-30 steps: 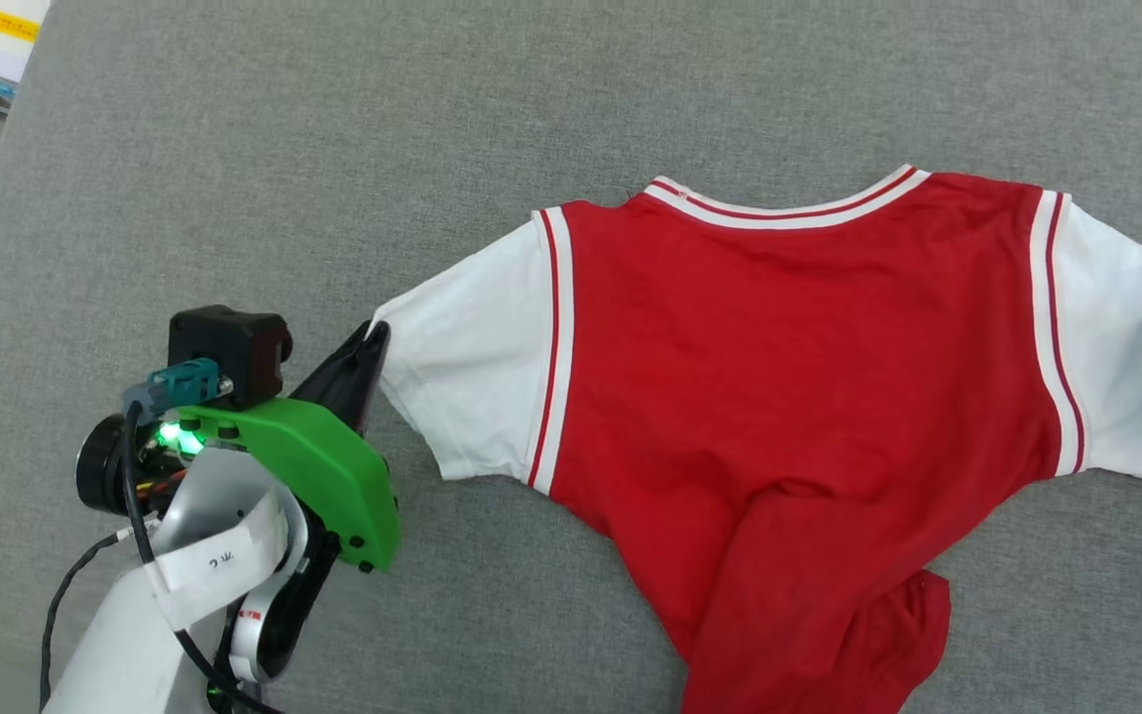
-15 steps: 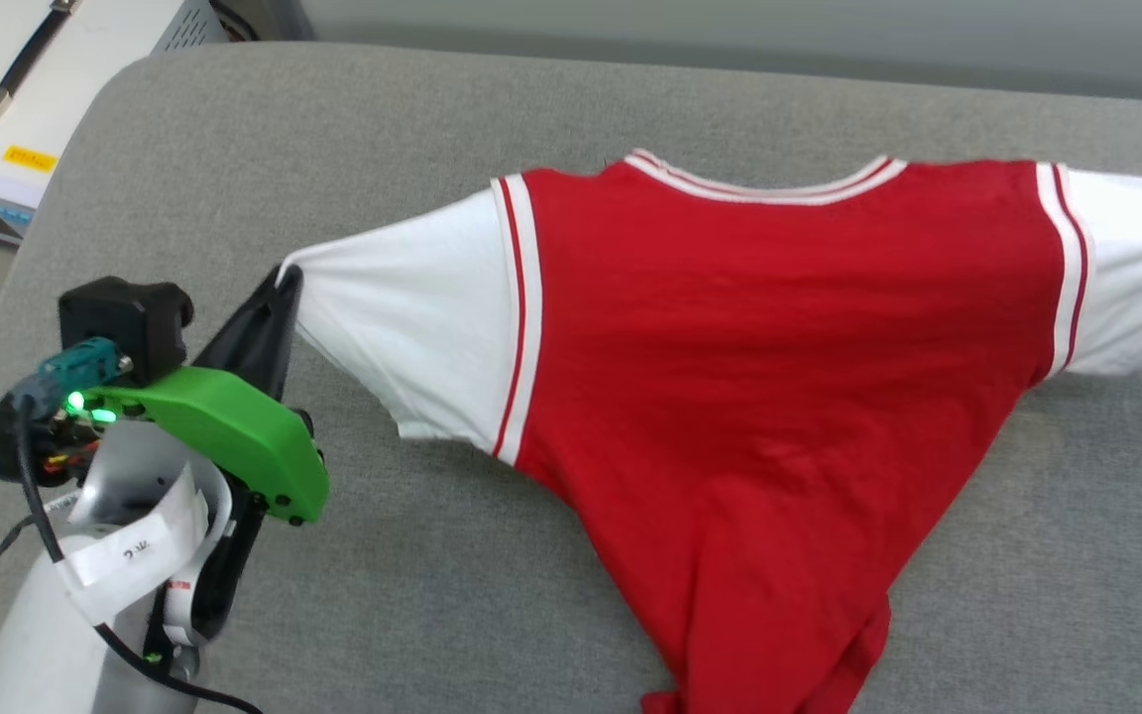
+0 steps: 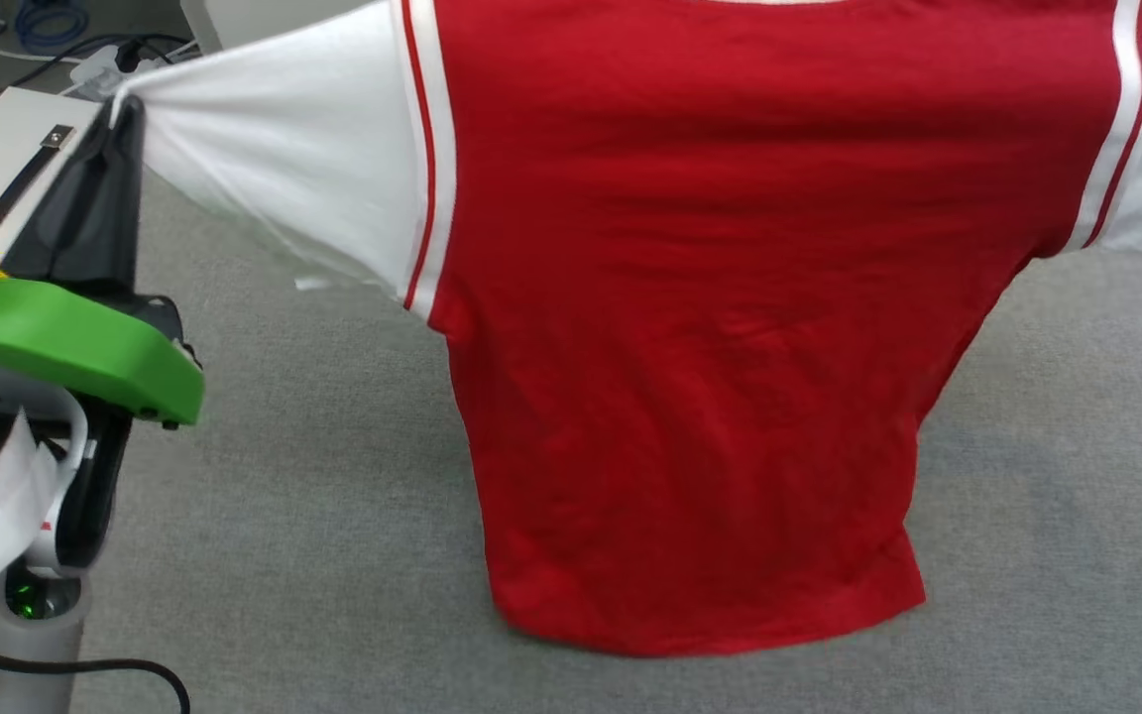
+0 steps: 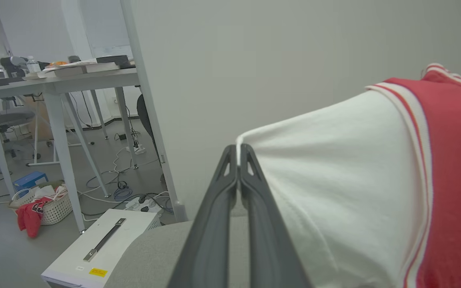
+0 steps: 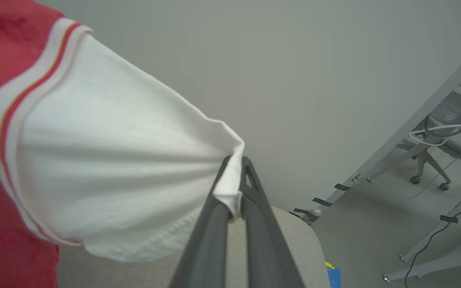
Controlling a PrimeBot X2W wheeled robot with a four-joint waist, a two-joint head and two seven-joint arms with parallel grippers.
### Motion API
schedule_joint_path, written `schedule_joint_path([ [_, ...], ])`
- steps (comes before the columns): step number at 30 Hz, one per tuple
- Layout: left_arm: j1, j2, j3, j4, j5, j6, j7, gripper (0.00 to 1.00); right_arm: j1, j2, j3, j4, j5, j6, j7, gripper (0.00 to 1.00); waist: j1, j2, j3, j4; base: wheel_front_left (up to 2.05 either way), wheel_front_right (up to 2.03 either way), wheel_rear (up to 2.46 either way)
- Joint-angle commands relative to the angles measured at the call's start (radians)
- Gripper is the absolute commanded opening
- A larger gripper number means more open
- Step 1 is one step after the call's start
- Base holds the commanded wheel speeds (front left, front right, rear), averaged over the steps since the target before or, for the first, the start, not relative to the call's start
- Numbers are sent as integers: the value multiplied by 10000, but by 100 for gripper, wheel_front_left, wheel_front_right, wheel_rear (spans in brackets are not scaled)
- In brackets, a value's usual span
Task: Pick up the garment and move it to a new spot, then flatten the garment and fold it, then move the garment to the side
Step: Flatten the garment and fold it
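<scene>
The shirt (image 3: pixel 690 347) hangs in the air, stretched between the two arms above the grey cushion (image 3: pixel 284 516). The left gripper (image 4: pixel 237 151) is clenched on the very edge of the left sleeve (image 4: pixel 334 180). The white cloth is pinched right at its fingertips and fans away to its right. The right gripper (image 5: pixel 236 163) is likewise clamped on the cuff of the right sleeve (image 5: pixel 114 172), with a small fold caught between its tips and the rest spreading off to its left. The red body drops below and between both grippers, and its hem (image 3: pixel 710 620) is lowest, close over the cushion. Whether the hem touches the cushion I cannot tell.

This looks like the first step: the shirt is picked up and held for moving to a new spot, not yet laid down. The next move, I judge, calls for both arms to travel together with the sleeves taut. They should then lower so the hem lands first and the body draws out flat. Both holds are thin ones at cloth edges, so an uneven pull could slip a sleeve free.
</scene>
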Motion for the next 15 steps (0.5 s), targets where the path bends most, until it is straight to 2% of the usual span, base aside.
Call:
schedule_joint_path([
  [1, -266, 128, 160, -47, -44, -8, -92, 0, -186, -101, -110, -57, 76, -13, -55, 0, 1, 0, -156, -156, 0, 0, 0],
  [10, -1304, 656, 751, 31, -212, -237, -351, 0, -974, -245, -371, -265, 33, -13, -440, 0, 1, 0, 81, -373, 0, 0, 0],
  [15, -2058, 970, 708, 538, -399, -613, -237, 0, -1641, -287, -222, -27, 11, -13, -618, 0, 1, 0, 691, -465, 0, 0, 0],
])
